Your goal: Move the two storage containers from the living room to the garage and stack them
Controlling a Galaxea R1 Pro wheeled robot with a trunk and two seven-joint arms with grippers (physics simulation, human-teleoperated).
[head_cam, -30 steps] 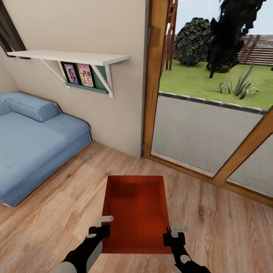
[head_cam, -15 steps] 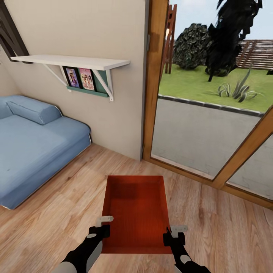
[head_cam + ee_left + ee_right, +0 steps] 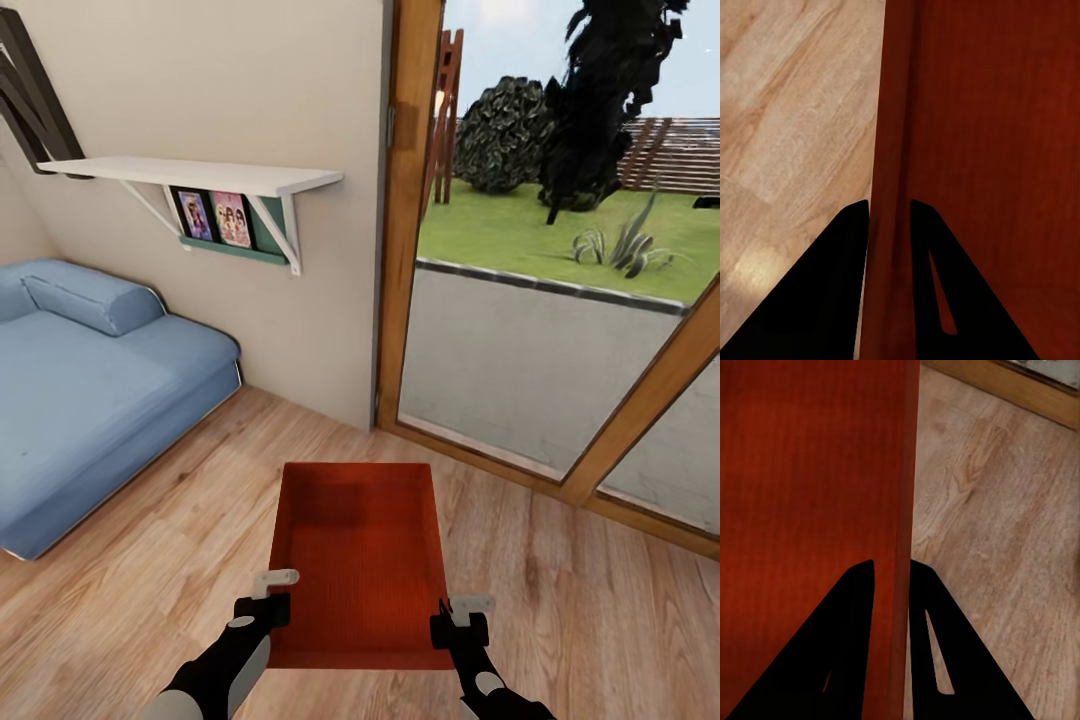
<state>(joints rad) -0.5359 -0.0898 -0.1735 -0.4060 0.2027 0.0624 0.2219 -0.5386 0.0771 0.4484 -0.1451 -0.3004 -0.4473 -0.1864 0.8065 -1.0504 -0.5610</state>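
Carrying a red-orange storage container [image 3: 360,560] with left pincer [image 3: 262,598] and right pincer [image 3: 462,620] each clamped on a thin side wall, the robot risks a slip near the wood-framed glass door [image 3: 545,300].

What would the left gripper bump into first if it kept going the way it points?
Probably the wood floor. The left gripper is shut on the storage container wall and points down along it, with floor beyond.

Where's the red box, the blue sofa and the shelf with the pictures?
storage container [image 3: 360,560], head view, on its inside bottom.
blue sofa [image 3: 90,390], head view, on the seat cushion.
white shelf [image 3: 200,175], head view, on its top board.
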